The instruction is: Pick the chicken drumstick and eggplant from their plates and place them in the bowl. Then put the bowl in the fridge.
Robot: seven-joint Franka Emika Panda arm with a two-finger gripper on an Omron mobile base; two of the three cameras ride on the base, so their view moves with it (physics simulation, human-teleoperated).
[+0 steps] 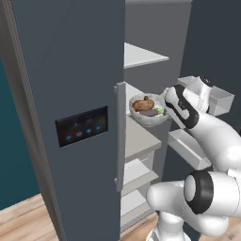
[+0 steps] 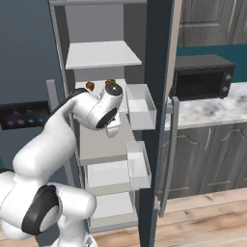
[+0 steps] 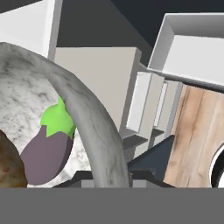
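The fridge stood with its right-hand compartment open, white shelves and door bins exposed, while the left door with the black lit panel remained closed. The arm reached into the open compartment at mid-height. The gripper was clamped narrowly on the rim of the bowl, with the bowl's speckled wall running down between the fingertips in the hand view. The bowl was held just above a pale shelf, slightly ahead of the shelf's front edge; contact with the shelf could not be determined. Inside the bowl lay the chicken drumstick and the eggplant, side by side and touching, the eggplant's green end pointing toward the rim. In the right base view the arm's wrist hid most of the bowl. A black oven sat on the marble counter to the right of the fridge, well apart from the work.
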